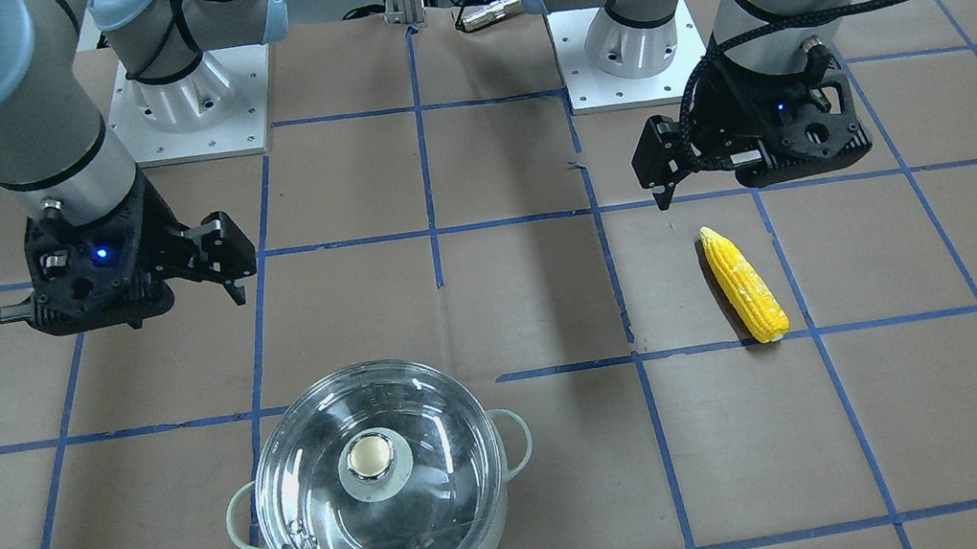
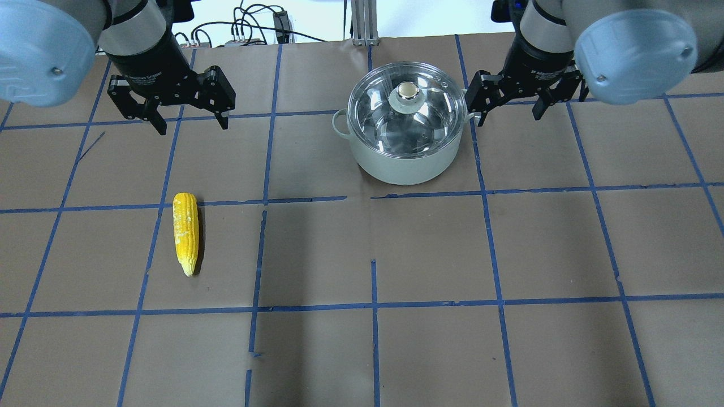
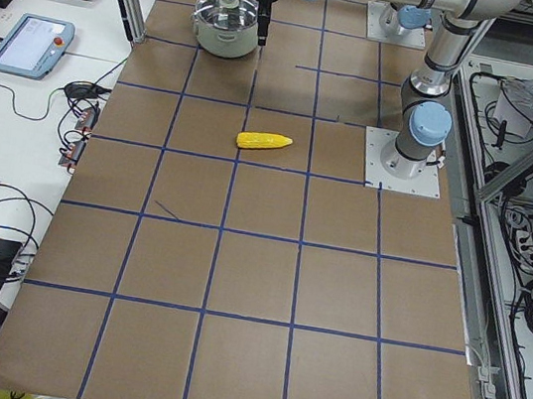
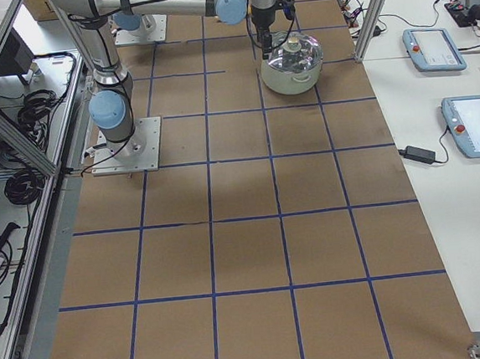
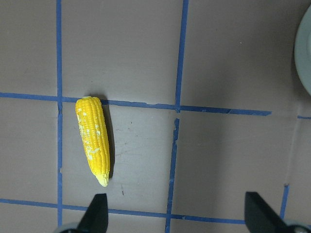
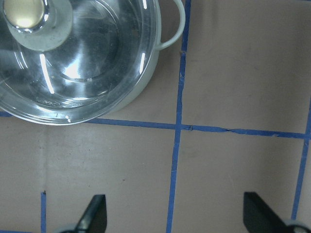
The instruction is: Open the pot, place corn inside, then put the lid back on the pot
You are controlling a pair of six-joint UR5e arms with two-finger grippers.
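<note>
The pot (image 2: 404,164) stands at the table's far side, right of centre, with the glass lid (image 2: 432,110) on it and the cream knob (image 2: 407,93) on top. It also shows in the front view (image 1: 486,517) and the right wrist view (image 6: 146,73). The corn (image 2: 185,232) lies on the table at the left, pointed tip toward the robot, and shows in the left wrist view (image 5: 93,138). My left gripper (image 2: 192,124) is open and empty, hovering right of the corn. My right gripper (image 2: 509,116) is open and empty, hovering just right of the pot.
Brown paper with a blue tape grid (image 2: 373,305) covers the table. The two arm bases (image 1: 191,96) (image 1: 628,40) stand at the robot's edge. Cables (image 2: 249,28) lie past the far edge. Tablets (image 3: 31,39) lie on a side bench.
</note>
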